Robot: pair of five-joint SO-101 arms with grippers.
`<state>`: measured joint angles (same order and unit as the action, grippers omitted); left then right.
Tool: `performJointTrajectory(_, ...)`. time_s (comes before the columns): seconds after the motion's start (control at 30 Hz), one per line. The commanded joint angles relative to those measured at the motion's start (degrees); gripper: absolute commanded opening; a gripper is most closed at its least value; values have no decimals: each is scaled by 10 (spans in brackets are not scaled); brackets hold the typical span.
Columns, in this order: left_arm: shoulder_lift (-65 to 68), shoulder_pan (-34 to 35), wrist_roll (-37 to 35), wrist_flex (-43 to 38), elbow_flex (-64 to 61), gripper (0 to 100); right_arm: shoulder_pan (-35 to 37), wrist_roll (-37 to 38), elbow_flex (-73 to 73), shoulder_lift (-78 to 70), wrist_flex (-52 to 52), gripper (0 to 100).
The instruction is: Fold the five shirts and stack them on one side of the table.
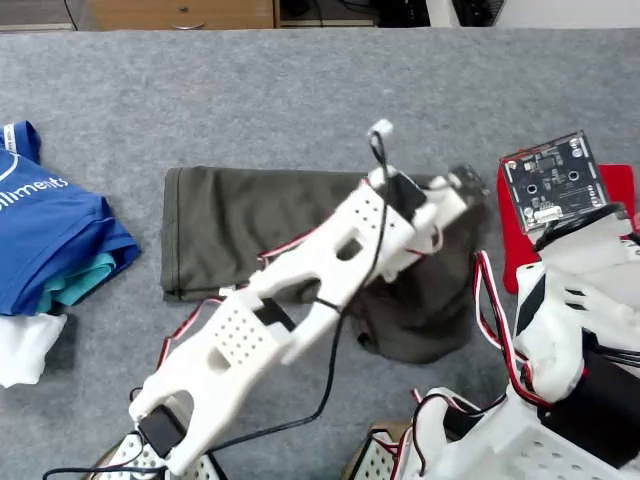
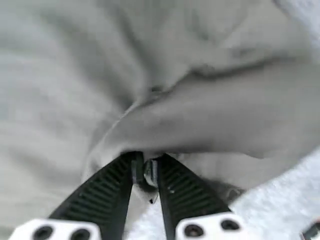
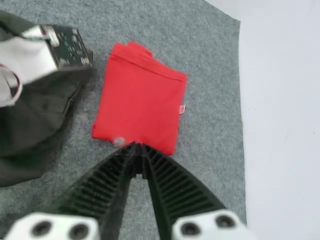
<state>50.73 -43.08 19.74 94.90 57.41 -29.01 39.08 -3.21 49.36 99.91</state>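
Note:
A dark olive shirt (image 1: pixel 250 225) lies spread in the middle of the grey table, bunched up at its right end. My left arm stretches across it, and my left gripper (image 2: pixel 145 172) is shut on a raised fold of the olive shirt (image 2: pixel 210 115) near that bunched end (image 1: pixel 462 185). A folded red shirt (image 3: pixel 140 100) lies at the table's right side (image 1: pixel 615 190). My right gripper (image 3: pixel 137 150) hangs shut over the near edge of the red shirt with nothing between its fingers.
A blue shirt (image 1: pixel 45 230) lies at the left edge on top of a teal one (image 1: pixel 75 282) and a white one (image 1: pixel 25 345). The table's right edge (image 3: pixel 240 100) runs just past the red shirt. The left arm's wrist camera (image 3: pixel 62 45) sits close to the olive shirt.

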Motion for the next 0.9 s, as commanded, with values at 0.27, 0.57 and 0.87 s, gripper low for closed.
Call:
performJointTrajectory(0.27, 49, 40, 0, -37, 26, 47, -5, -1, 2, 0, -15, 5)
performJointTrajectory(0.57, 47, 40, -53, -35, 64, 184, -5, -1, 2, 0, -15, 5)
performJointTrajectory(0.87, 50, 67, -55, -39, 89, 185, -5, -1, 2, 0, -14, 5)
